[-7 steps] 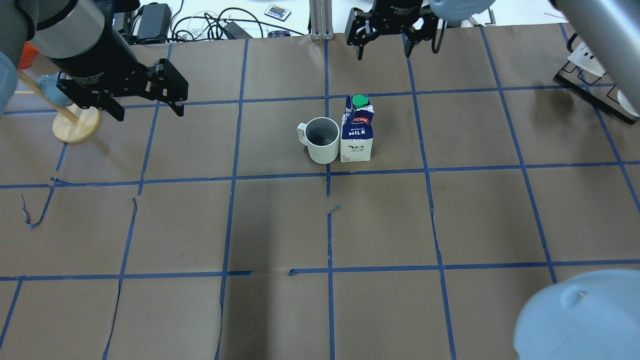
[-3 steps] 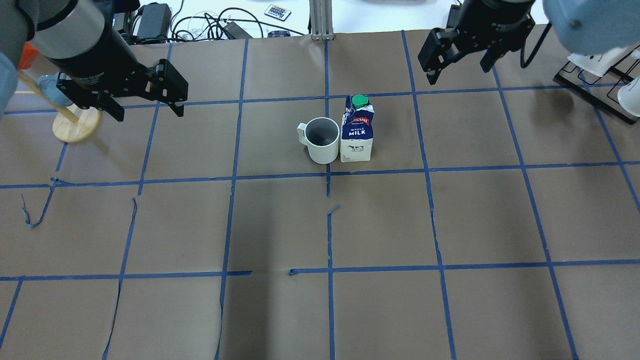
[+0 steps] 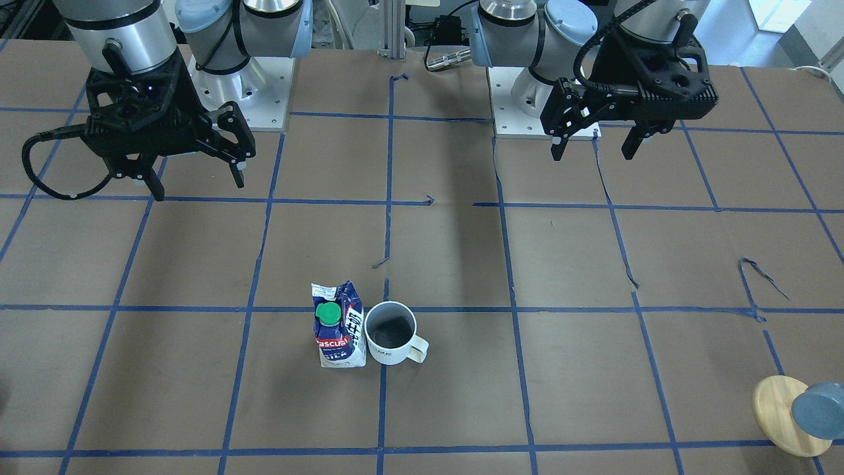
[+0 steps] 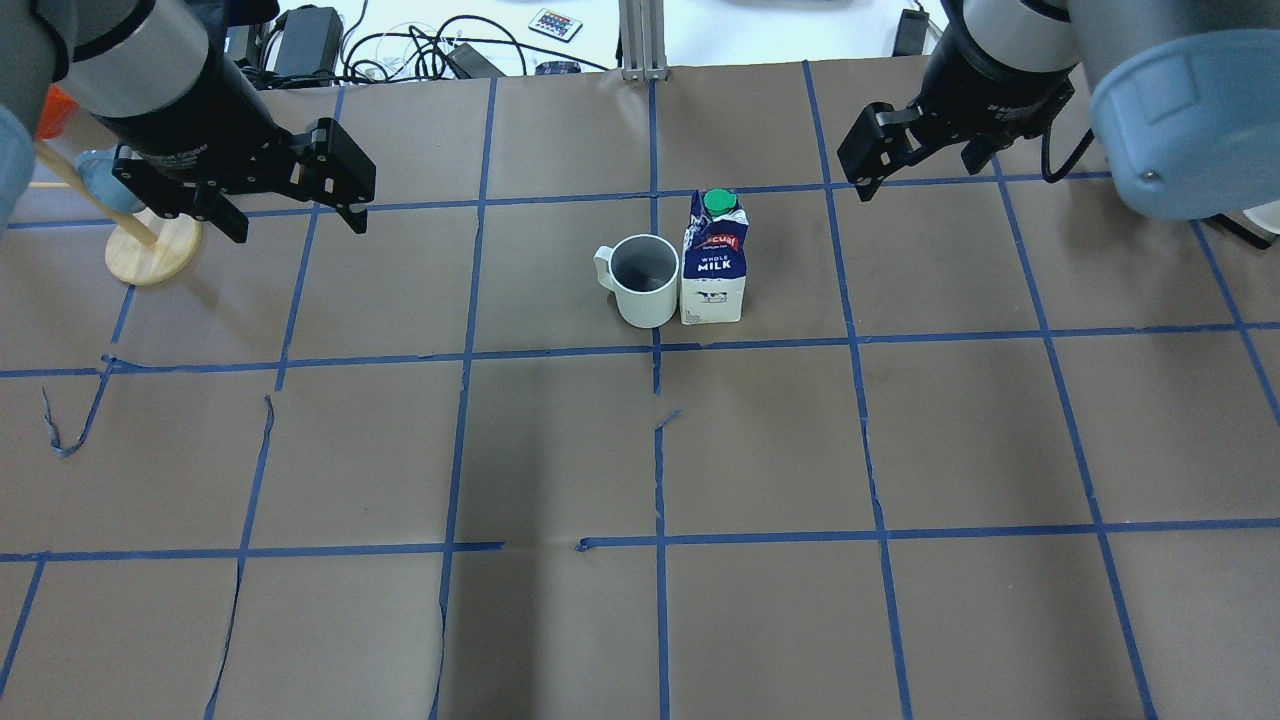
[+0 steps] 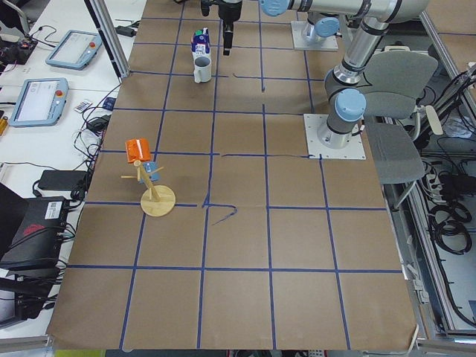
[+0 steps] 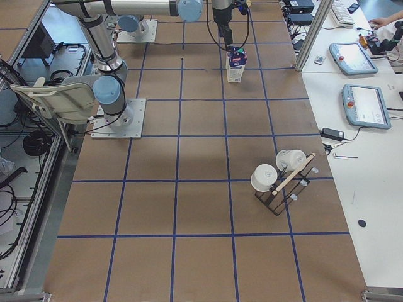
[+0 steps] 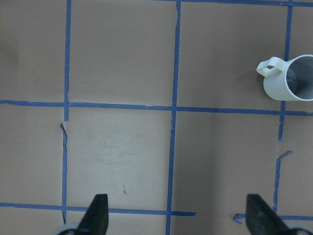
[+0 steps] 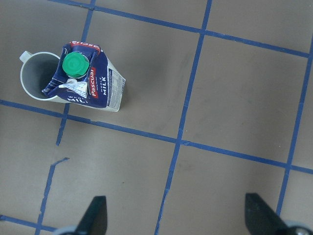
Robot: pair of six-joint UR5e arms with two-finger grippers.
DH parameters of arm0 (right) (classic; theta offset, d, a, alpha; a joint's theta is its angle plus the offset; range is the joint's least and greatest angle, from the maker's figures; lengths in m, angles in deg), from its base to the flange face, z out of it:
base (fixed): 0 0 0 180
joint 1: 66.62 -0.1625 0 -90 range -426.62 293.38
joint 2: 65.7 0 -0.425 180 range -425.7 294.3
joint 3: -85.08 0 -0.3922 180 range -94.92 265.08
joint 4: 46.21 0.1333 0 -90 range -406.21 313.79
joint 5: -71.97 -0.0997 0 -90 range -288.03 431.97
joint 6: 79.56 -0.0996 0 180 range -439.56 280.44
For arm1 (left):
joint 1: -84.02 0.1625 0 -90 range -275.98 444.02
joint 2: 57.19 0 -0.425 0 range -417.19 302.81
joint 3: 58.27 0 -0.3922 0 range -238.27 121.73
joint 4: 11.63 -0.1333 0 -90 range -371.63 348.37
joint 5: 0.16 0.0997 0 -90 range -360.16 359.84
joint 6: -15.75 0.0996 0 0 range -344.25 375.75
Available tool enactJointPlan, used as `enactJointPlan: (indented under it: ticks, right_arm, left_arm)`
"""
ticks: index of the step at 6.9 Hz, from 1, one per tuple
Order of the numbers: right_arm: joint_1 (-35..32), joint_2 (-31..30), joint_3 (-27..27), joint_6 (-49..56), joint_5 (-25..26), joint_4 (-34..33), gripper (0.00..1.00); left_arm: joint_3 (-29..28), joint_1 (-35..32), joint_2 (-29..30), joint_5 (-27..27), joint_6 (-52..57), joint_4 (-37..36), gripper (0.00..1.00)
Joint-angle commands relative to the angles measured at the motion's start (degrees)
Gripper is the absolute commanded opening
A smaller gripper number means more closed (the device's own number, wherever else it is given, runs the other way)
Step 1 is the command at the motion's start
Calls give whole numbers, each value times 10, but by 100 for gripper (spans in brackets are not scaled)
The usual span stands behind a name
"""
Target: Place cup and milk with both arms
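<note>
The white cup (image 4: 643, 290) stands upright at the table's middle, handle to the left, touching the milk carton (image 4: 714, 265) on its right. Both also show in the front view: the cup (image 3: 390, 333) and the milk (image 3: 337, 326). My left gripper (image 4: 297, 222) is open and empty, raised well to the cup's left. My right gripper (image 4: 915, 170) is open and empty, raised to the far right of the milk. The left wrist view shows the cup (image 7: 291, 78) far ahead on the right. The right wrist view shows the milk (image 8: 88, 78) ahead on the left, partly covering the cup (image 8: 36, 73).
A round wooden stand (image 4: 150, 245) with a blue-grey cup sits at the far left, just beside my left gripper. A black rack with white cups (image 6: 280, 179) stands at the right end. Cables (image 4: 400, 45) lie past the far edge. Blue tape lines cross the brown table.
My right gripper has swung from the far middle edge to the right and slightly nearer, still open. The left arm, the cup and the milk have not moved.
</note>
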Motion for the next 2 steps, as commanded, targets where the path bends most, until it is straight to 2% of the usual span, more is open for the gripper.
enactJointPlan:
  ticks: [1,2]
  right_arm:
    - [0,4,9,0,-3,22,100]
    - [0,5,9,0,-4,21,100]
  left_arm:
    - [0,0,0,0,0,0,100]
    - [0,0,0,0,0,0,100]
